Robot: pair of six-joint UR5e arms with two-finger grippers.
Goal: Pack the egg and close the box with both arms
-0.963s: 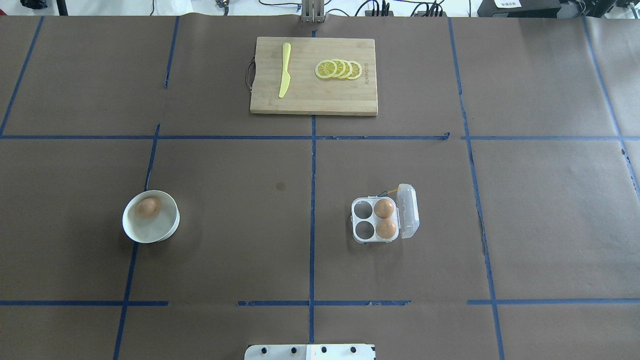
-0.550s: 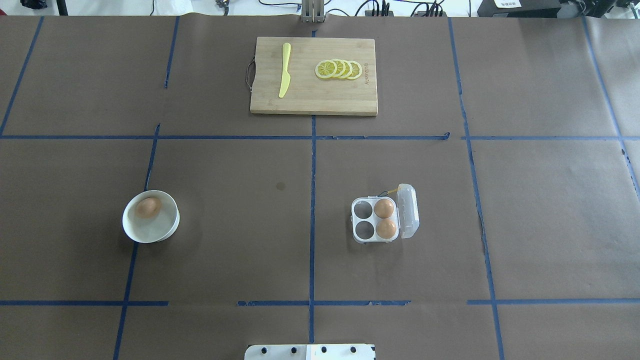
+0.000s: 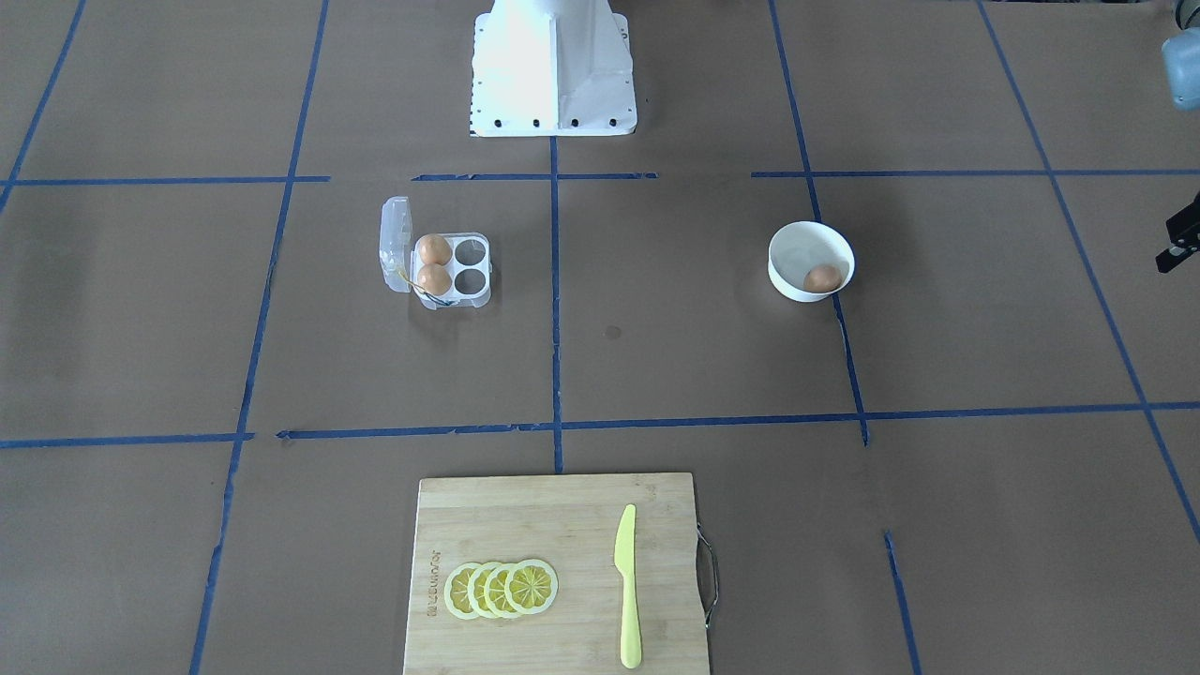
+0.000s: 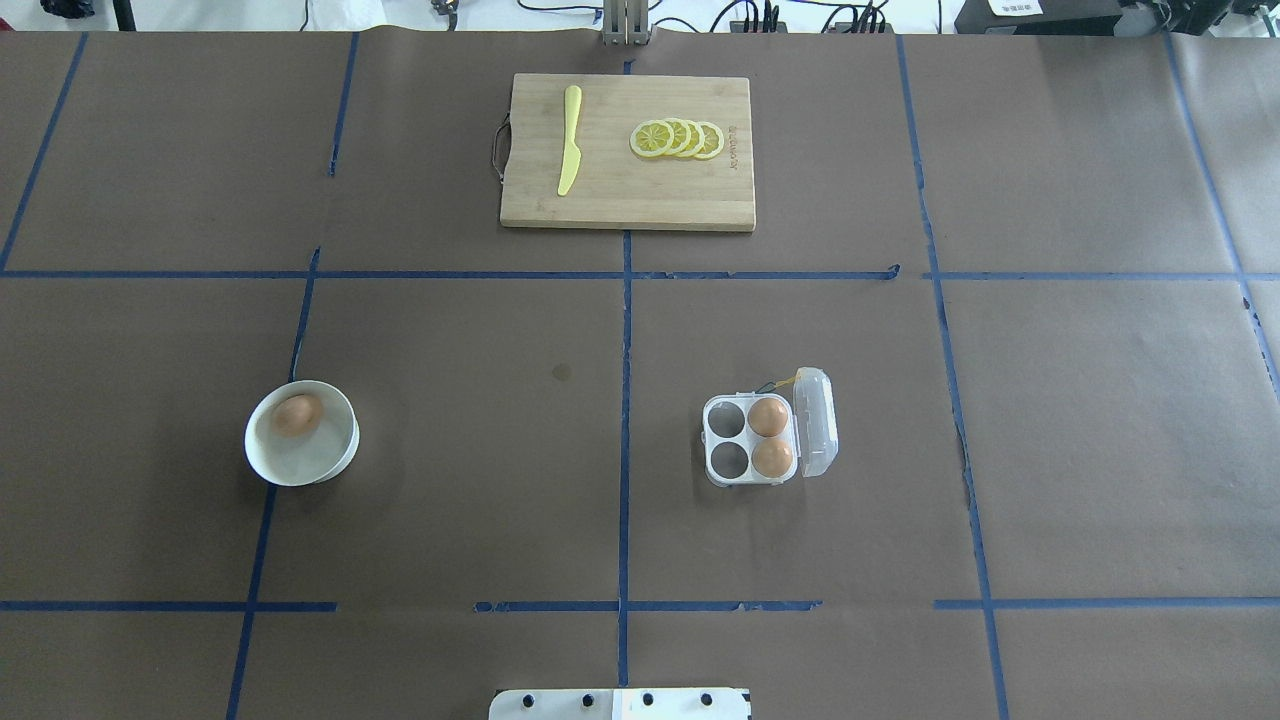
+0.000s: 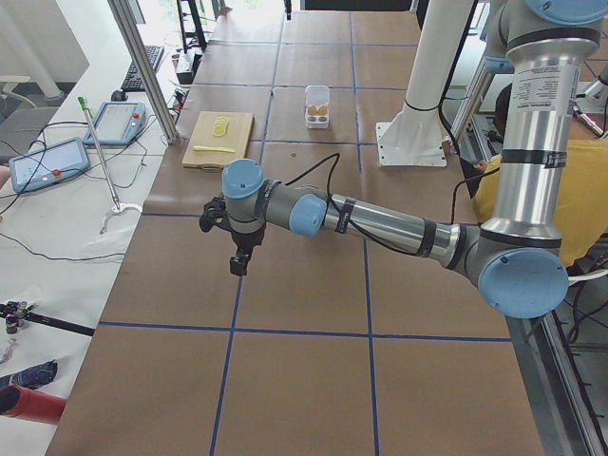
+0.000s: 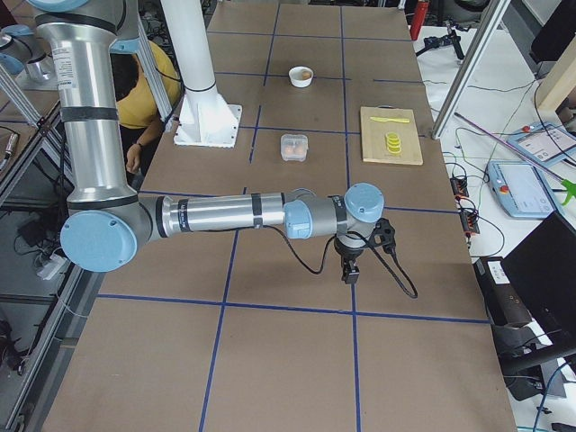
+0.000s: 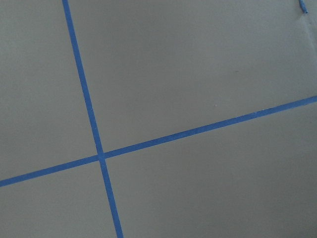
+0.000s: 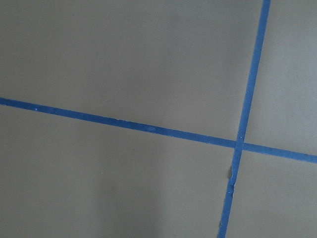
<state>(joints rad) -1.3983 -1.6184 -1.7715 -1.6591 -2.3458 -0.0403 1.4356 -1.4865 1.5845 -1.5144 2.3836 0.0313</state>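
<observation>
One brown egg [image 4: 297,414] lies in a white bowl [image 4: 325,455] at the table's left. The clear box [image 4: 750,440] stands right of centre, its lid [image 4: 816,422] swung open to the right. Two more eggs [image 4: 768,417] fill its right-hand cells, and its left-hand cells are empty. Neither gripper appears in the overhead view. In the exterior left view my left gripper [image 5: 239,266] hangs over bare table far from the bowl. In the exterior right view my right gripper [image 6: 349,273] hovers far from the box [image 6: 293,147]. I cannot tell whether either is open or shut. Both wrist views show only brown paper and blue tape.
A wooden cutting board [image 4: 627,190] at the far centre carries a yellow knife [image 4: 569,140] and lemon slices [image 4: 677,139]. The white pedestal [image 3: 551,66] stands at the robot's edge. A person in yellow [image 5: 560,190] sits behind the robot.
</observation>
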